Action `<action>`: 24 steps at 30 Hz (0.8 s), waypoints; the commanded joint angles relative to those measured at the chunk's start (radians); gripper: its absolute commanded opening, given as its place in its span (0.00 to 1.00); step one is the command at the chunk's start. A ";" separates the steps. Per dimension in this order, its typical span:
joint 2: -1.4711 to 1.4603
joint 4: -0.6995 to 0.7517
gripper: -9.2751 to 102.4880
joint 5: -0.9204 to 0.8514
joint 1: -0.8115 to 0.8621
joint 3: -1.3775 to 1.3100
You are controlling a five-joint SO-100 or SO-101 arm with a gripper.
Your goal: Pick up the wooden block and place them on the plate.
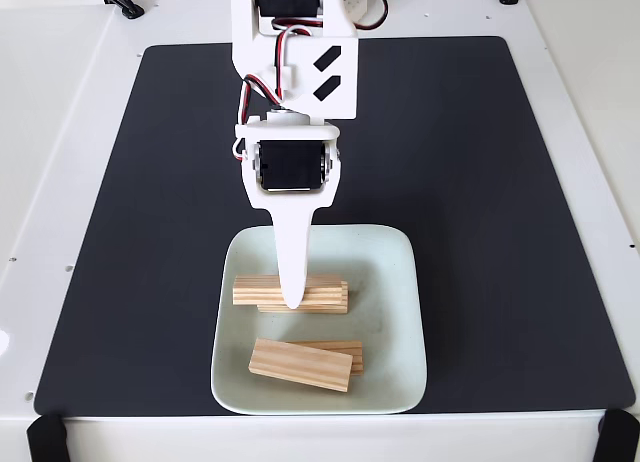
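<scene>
From the fixed view I see the tool [291,300] slanting down over the plate [405,282], its white finger tip lying across the far stack of blocks [322,294]. Only one finger shows from this angle, so I cannot tell how far the jaws stand apart or whether they grip anything. Main risk as I judge it: if the tool has hold of or is pressing on the upper block of that far stack, lifting away could drag it off its mate and slide it toward the plate rim or out onto the black mat [480,182]. A sideways retreat could also knock the stack, since the blocks sit loosely on one another. The near pair of blocks [300,364] is crossed at a slant, the top one overhanging toward the left near side, so a bump to the plate could tip it. Appearance of the task pieces: small rectangular light-tan wood blocks with lengthwise grain lines, four by my count, all lying inside the plate in two pairs, one far, one near. The plate is pale mint-white, square with rounded corners and a raised rim, sitting at the near edge of the mat on the white counter [60,102].
</scene>
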 commanded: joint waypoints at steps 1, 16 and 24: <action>0.011 0.000 0.08 0.005 -0.008 -0.008; -0.032 -0.006 0.08 0.006 -0.009 0.012; 0.012 -0.011 0.08 0.008 -0.011 0.021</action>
